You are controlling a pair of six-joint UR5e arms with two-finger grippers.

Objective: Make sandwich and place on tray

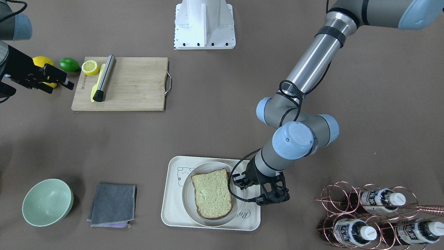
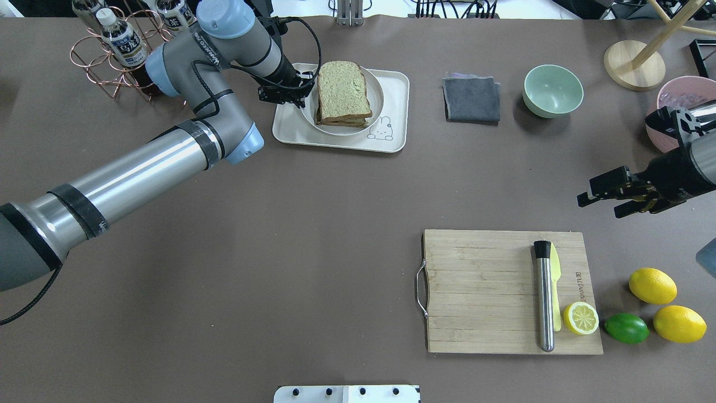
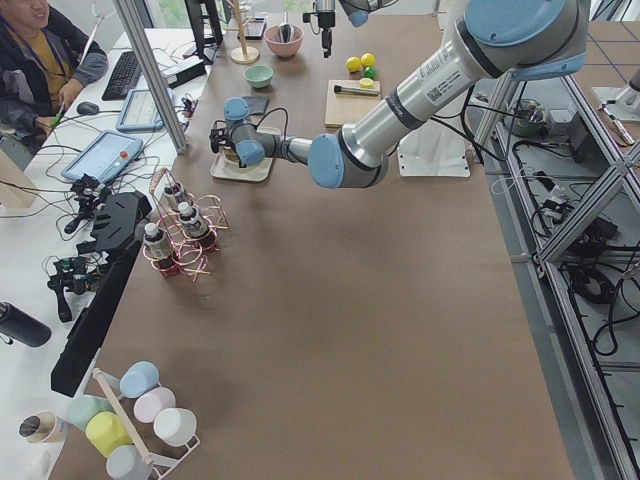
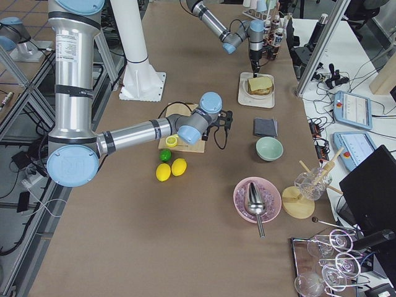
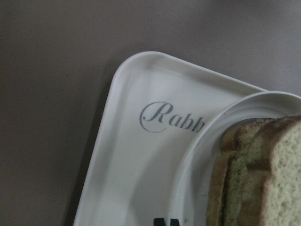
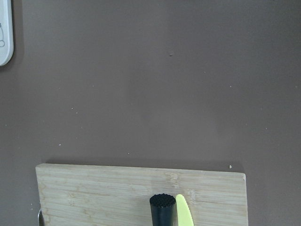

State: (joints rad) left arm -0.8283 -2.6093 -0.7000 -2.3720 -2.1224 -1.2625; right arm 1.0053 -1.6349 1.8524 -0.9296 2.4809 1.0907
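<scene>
The sandwich, two speckled tan bread slices stacked, lies on a round grey-white plate. The plate stands on the cream tray with "Rabbit" script. No egg shows between the slices. My left gripper is at the plate's edge nearest the bottle rack. In the left wrist view its fingertips are close together on the plate's rim, beside the sandwich and the tray. My right gripper is open and empty, above the table beyond the cutting board.
A wooden cutting board holds a steel rod, a yellow knife and a lemon half. A lime and two lemons lie beside it. A grey cloth, a green bowl and a copper bottle rack flank the tray.
</scene>
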